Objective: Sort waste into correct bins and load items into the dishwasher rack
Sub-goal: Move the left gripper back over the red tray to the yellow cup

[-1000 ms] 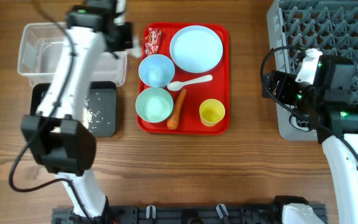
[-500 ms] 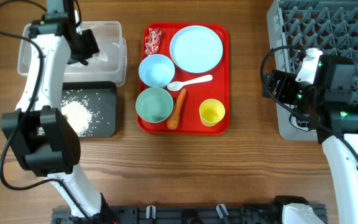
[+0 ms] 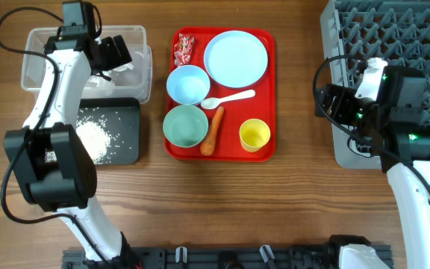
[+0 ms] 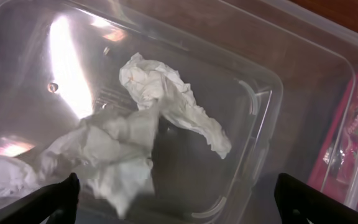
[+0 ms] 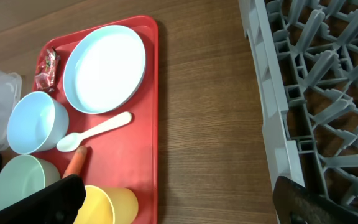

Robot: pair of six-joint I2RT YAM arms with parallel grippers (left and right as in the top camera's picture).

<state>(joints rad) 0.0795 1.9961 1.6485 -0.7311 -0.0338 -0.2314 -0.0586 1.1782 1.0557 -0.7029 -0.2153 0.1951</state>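
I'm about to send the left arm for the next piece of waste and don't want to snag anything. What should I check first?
1. Left gripper open, nothing between its fingers: ok.
2. Crumpled tissue inside the clear tub, free of the fingers: ok.
3. Candy wrapper uncovered in a corner of the red tray: ok.
4. Carrot free of the white spoon: cannot tell, as their ends lie very close.
5. Right gripper open, empty and off to the side by the dishwasher rack: ok.
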